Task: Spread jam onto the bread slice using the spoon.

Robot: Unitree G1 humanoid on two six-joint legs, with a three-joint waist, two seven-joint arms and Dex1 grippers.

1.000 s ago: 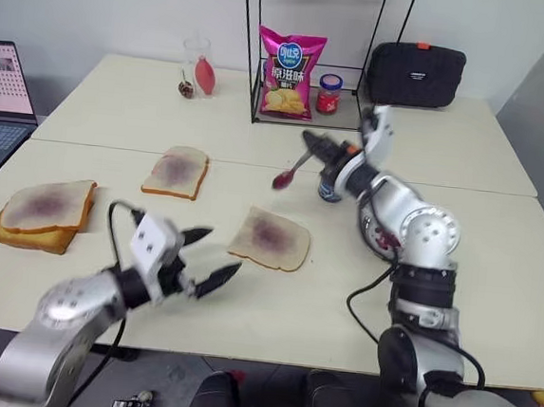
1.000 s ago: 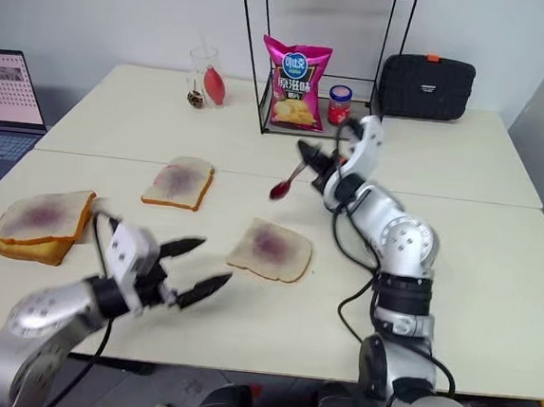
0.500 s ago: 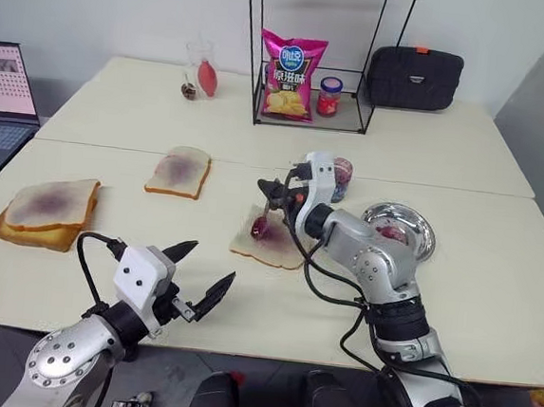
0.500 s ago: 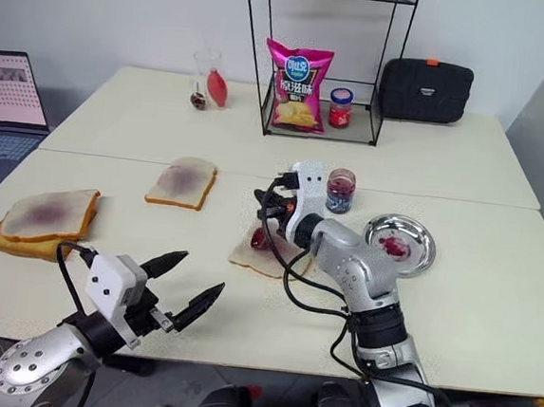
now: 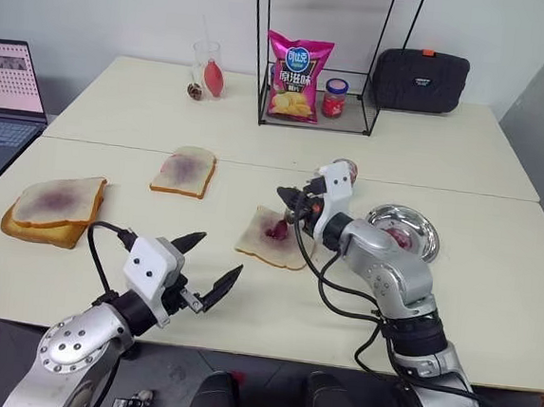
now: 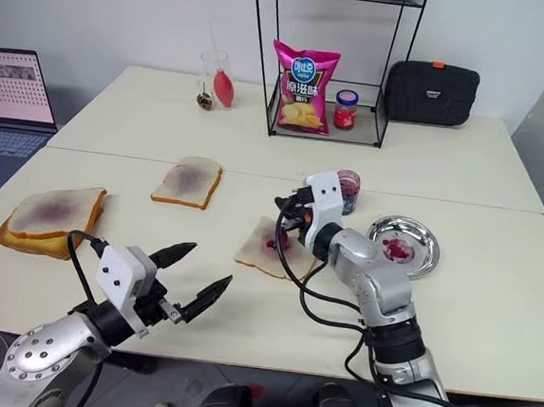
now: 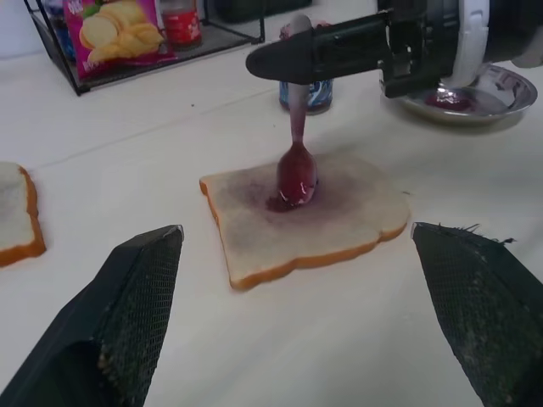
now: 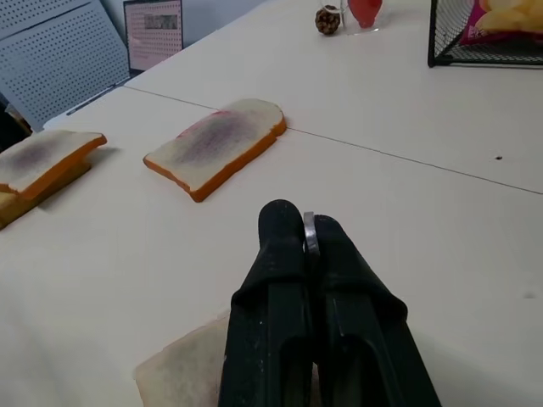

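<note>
Now R end effector (image 7: pixel 280 61) pinches spoon (image 7: pixel 296 161), bowl on bread slice (image 7: pixel 305 216); L end effector (image 5: pixel 211 269) spread wide

Bright, even room light from above, and soft short shadows sit under the bread slice (image 7: pixel 305 212) and the left gripper (image 5: pixel 207 270); there's glare on the steel dish (image 5: pixel 413 225). Left wrist view is fairly sharp on its near fingers (image 7: pixel 127 314); background readable.
</note>
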